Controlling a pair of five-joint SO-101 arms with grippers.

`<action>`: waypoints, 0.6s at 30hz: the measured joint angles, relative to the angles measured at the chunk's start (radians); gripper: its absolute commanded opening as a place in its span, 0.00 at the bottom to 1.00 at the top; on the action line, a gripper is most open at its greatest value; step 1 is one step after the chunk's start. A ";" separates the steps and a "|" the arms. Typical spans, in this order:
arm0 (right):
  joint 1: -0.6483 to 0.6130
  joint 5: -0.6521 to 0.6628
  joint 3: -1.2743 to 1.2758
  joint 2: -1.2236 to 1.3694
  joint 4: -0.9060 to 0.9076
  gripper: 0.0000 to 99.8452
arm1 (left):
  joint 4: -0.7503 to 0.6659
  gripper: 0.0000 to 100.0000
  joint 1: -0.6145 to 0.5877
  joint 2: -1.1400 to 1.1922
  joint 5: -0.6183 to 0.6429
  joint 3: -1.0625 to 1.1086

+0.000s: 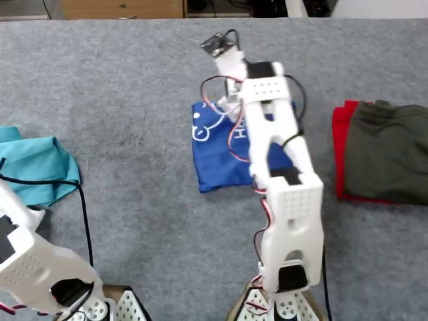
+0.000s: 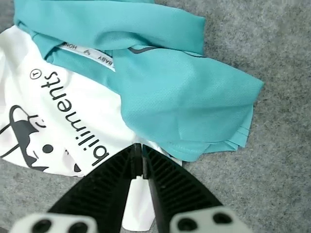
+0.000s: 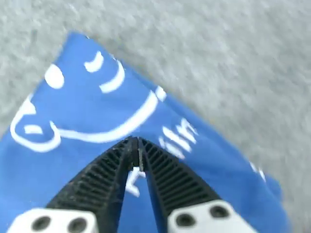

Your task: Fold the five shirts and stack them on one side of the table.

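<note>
Blue shirt point(image 1: 215, 164) lies on grey felt table point(image 1: 134, 100), wooden cabinet point(image 1: 120, 8) beyond.

Black lettering running along the white shirt point(image 2: 24, 60) beside a black animal drawing point(image 2: 22, 138), a small printed neck label point(image 2: 90, 52) showing on the teal shirt point(image 2: 184, 97), white lettering curving under a smiling face point(image 3: 82, 97) on the blue shirt point(image 3: 63, 160)

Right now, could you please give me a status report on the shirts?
Left gripper shut, at white printed shirt and teal shirt. Right gripper shut above blue printed shirt. Olive shirt stacked on red shirt.
</note>
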 measured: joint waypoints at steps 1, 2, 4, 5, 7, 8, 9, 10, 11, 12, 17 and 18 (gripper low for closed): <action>-0.012 0.000 -0.003 0.021 -0.020 0.00 | 0.000 0.02 -0.008 0.000 0.000 0.000; -0.025 0.002 -0.009 0.044 -0.032 0.00 | 0.000 0.02 -0.011 0.000 0.000 0.000; -0.052 0.026 -0.040 0.097 -0.040 0.00 | 0.000 0.02 -0.014 0.000 0.000 0.000; -0.069 0.044 -0.061 0.124 -0.040 0.00 | 0.000 0.02 -0.014 0.000 0.000 0.000; -0.098 0.080 -0.114 0.180 -0.028 0.00 | 0.000 0.02 -0.014 0.000 0.000 0.000; -0.104 0.095 -0.147 0.203 -0.014 0.00 | 0.000 0.02 -0.014 0.000 0.000 0.000; -0.106 0.104 -0.186 0.224 0.002 0.00 | 0.000 0.02 -0.014 0.000 0.000 0.000; -0.106 0.109 -0.227 0.245 0.021 0.00 | 0.000 0.02 -0.014 0.000 0.000 0.000; -0.106 0.112 -0.269 0.262 0.044 0.00 | 0.000 0.02 -0.014 0.000 0.000 0.000; -0.106 0.112 -0.313 0.276 0.077 0.00 | 0.000 0.02 -0.014 0.000 0.000 0.000; -0.106 0.121 -0.543 0.290 0.236 0.00 | 0.000 0.02 -0.014 0.000 0.000 0.000; -0.098 0.121 -0.574 0.290 0.259 0.00 | 0.000 0.02 -0.014 0.000 0.000 0.000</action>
